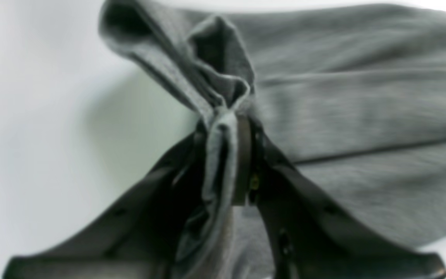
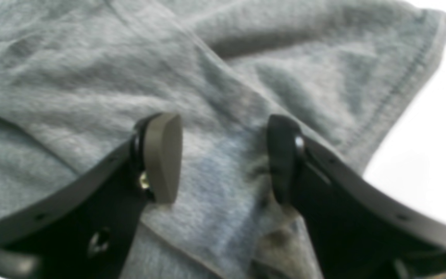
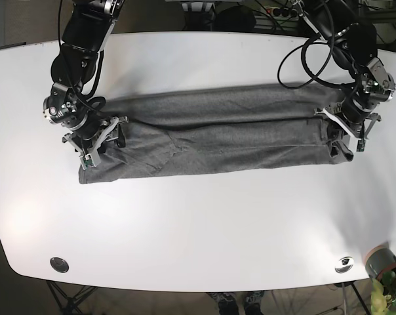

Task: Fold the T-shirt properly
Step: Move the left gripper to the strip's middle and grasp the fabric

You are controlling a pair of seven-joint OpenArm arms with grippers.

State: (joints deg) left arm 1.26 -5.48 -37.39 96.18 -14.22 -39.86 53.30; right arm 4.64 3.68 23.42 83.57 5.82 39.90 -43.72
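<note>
Base view: grey T-shirt (image 3: 211,138) is lying stretched into a long band across the middle of the white desk (image 3: 198,223), already folded lengthwise, one pincer working at each end. Left pincer (image 1: 227,155) is clamping a bunched ridge of fabric tight between its pads at the band's right end. Right pincer (image 2: 223,159) is sitting over the left end with jaws spread apart, cloth lying flat between the pads, nothing gripped yet.

Risks, as I'm judging them: only one end is being held, so any lift or pull by the left arm now is likely dragging the whole band sideways and undoing the lengthwise fold. Left grip is looking wadded, several layers crumpled, so a layer may be slipping out or the end coming down wrinkled. Right pincer, if closing where it is, may be catching only the top layer near the hemmed edge (image 2: 412,89), leaving the lower layers behind.
</note>
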